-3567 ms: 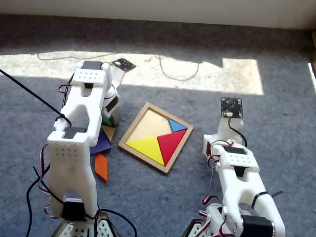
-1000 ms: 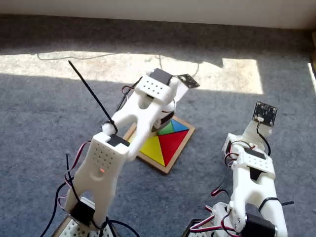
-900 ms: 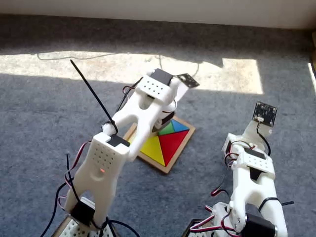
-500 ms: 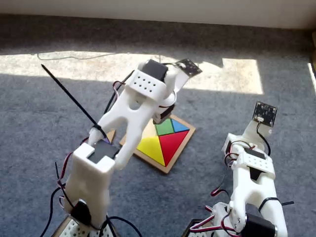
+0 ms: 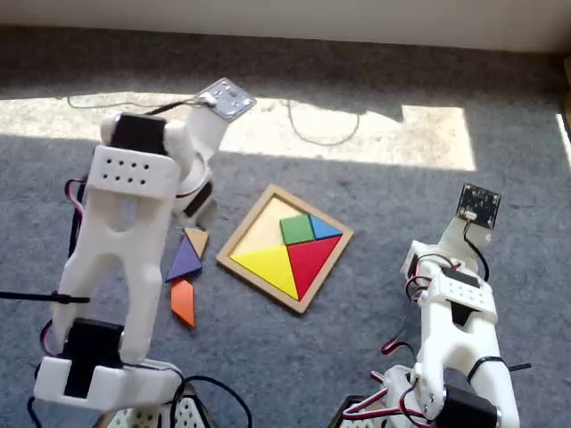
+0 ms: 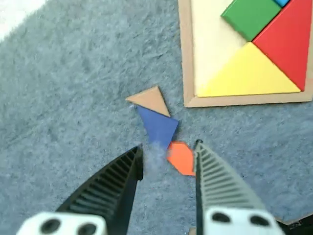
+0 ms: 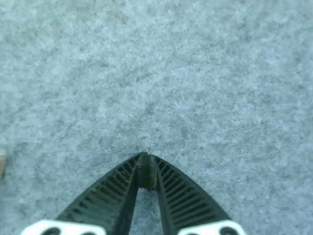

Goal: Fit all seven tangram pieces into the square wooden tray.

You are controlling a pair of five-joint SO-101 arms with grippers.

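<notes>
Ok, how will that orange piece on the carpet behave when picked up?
The orange piece looks thin, flat and hard-edged, so probably stiff and light. Lying flat on the carpet, it likely won't roll, though its low edges may slip.

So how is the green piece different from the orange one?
The green square sits inside the wooden tray, touching the red triangle; the orange piece lies outside on the carpet. The green square has square corners; the orange piece is slanted. Both are flat, four-sided tangram pieces.
</notes>
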